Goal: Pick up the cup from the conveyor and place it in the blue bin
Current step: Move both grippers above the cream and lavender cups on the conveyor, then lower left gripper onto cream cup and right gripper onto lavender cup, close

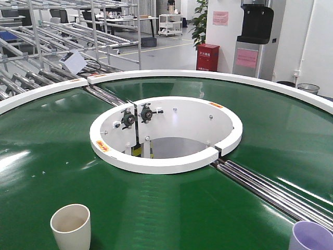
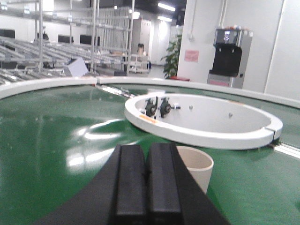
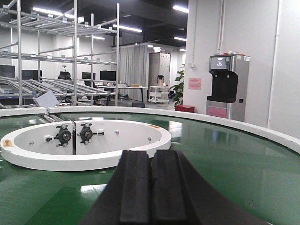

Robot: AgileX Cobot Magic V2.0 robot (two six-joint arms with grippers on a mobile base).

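1. The conveyor is a wide green ring. Its outer side is bounded by a white curved edge and its inner side by a white round wall around the central opening.
2. Steel rollers cut across the belt at a seam running from the inner wall toward the near right. A second seam runs from the far left of the opening to the outer edge.
3. The cream cup stands upright and open-topped on the belt at the near left, well apart from the inner wall, with bare belt on all sides.
4. A purple cup sits at the near right corner, just on the near side of the roller seam and partly cut off by the picture's edge.
5. The left gripper has its two black fingers pressed together with nothing between them. The cream cup shows just past its right finger, partly hidden by it; whether they touch cannot be told.
6. The right gripper is likewise clenched on nothing, above bare green belt.
7. The belt is glossy and mirrors the ceiling lights.
8. Beyond the outer edge stand metal racks on the left, a red box, a plant and a water dispenser against a white wall.
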